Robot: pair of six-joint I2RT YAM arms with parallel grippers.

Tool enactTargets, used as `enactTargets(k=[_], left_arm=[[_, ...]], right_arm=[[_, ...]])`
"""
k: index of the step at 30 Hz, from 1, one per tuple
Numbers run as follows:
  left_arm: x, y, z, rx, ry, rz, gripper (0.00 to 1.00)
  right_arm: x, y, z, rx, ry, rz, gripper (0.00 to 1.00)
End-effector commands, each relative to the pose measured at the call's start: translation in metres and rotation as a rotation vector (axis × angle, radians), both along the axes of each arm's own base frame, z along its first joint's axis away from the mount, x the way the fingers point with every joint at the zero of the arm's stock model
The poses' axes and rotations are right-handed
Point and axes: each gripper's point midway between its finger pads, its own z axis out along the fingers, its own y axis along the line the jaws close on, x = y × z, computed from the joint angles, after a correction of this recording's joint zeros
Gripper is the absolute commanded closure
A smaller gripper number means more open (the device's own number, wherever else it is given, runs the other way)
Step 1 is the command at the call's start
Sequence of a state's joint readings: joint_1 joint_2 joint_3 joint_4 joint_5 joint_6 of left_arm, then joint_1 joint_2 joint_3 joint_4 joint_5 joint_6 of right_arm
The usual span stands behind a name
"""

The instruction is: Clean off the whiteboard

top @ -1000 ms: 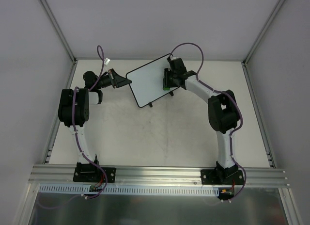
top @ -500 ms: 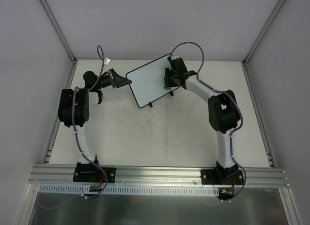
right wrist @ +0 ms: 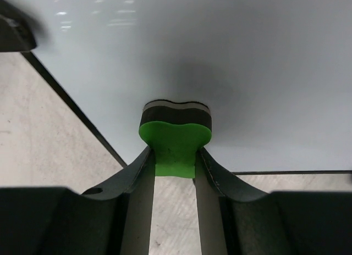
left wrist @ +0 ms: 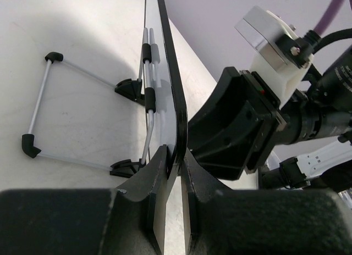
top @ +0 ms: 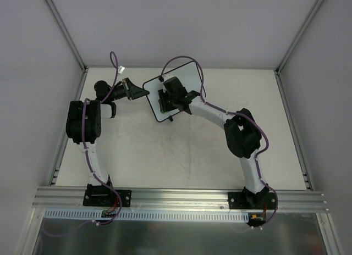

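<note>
Up close, right gripper (right wrist: pixel 175 159) is clamped on the green eraser (right wrist: pixel 175 135), pressing it against the whiteboard (right wrist: pixel 231 57). Farther back, left gripper (left wrist: pixel 175 159) pinches the board's rim, steadying it at the far side of the table (top: pixel 192 150). Looks mid-wipe; next needs steady pressure sweeping across.

Your left gripper (left wrist: pixel 175 159) pinches whiteboard (left wrist: pixel 175 101) by black rim, one finger each side. Board seen edge-on, running up frame. Left of board: wire stand (left wrist: pixel 41 104), black-tipped, on table (left wrist: pixel 82 35). Right of board, close by: right arm's black wrist housing (left wrist: pixel 236 123).
</note>
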State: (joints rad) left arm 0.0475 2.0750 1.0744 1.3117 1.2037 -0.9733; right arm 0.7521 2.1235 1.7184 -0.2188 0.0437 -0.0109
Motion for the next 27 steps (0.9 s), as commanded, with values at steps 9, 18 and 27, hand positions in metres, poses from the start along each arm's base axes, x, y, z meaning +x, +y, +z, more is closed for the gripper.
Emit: enactTargets(k=[9, 18, 27], left_arm=[[-0.029, -0.007, 0.051, 0.049, -0.395, -0.108, 1.00], [-0.028, -0.006, 0.051, 0.047, -0.389, -0.103, 1.00], [-0.027, -0.004, 0.051, 0.043, -0.380, -0.092, 1.00]], right_arm=[[0.002, 0.020, 0.013, 0.076, -0.046, -0.001, 1.00], [-0.027, -0.043, 0.080, 0.145, -0.134, -0.086, 1.00], [-0.083, -0.158, 0.075, 0.080, -0.061, -0.284, 1.00]])
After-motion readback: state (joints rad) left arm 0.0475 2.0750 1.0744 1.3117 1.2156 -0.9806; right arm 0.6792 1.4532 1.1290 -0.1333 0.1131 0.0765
